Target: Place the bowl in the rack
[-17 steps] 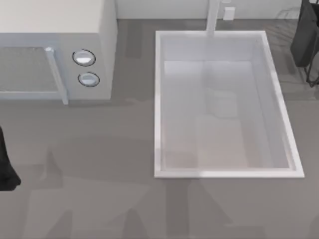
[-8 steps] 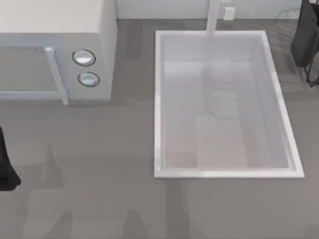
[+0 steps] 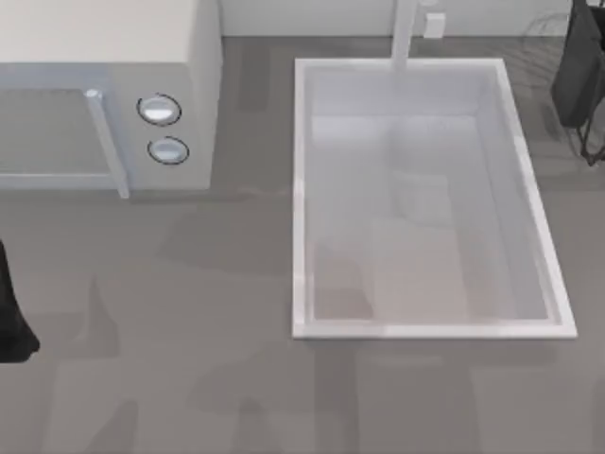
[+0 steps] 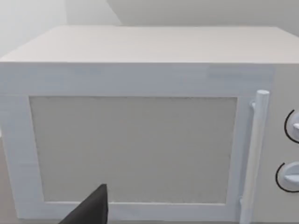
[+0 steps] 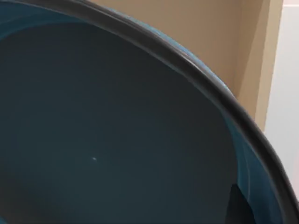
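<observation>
The bowl [image 5: 117, 140] sits very close to the right wrist camera, with a deep-blue inside and a dark rim curving across. One dark finger [image 5: 240, 205] of my right gripper lies against its inner wall, so the gripper is shut on the bowl. From above, my right arm [image 3: 579, 66] is out of view; at the far right edge are the thin dark wires of the rack [image 3: 544, 24]. My left arm [image 3: 11, 322] is parked at the left edge of the counter, facing the microwave.
A white microwave [image 3: 104, 95] with two knobs and a bar handle [image 4: 254, 154] stands at the back left. A large white sink basin [image 3: 302, 208] with a faucet [image 3: 406, 33] takes up the middle right. Grey counter spreads across the front.
Shadows on the counter and in the sink have shifted. The left arm looks where it was.
</observation>
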